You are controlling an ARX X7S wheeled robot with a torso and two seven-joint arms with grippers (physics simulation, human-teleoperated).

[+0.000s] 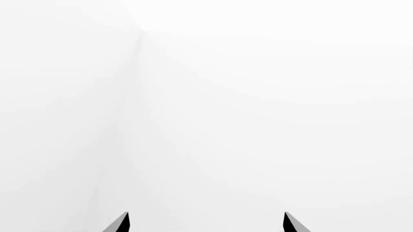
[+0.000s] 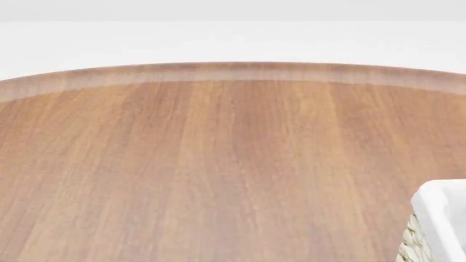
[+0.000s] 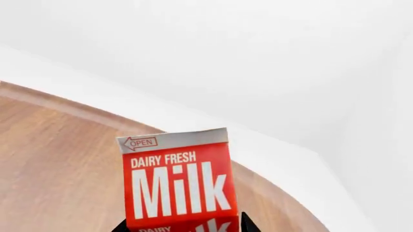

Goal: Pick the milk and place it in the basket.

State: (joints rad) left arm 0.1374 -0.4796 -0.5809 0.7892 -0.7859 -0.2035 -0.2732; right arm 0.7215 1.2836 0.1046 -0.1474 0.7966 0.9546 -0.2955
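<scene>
Between our right gripper (image 3: 182, 228) fingertips sits the milk carton (image 3: 177, 181), clamped, lifted above the round wooden table (image 2: 182, 164). Left gripper (image 1: 206, 223) jaws spread wide, nothing in them. Basket (image 2: 440, 218) corner shows at the table's right edge.

Pretty much nothing but plain white is shown here, with a faint grey seam running down from the upper left. Two dark fingertips (image 1: 121, 223) of the left gripper (image 1: 206, 224) are seen at the bottom edge, set well apart, nothing held between them.
</scene>
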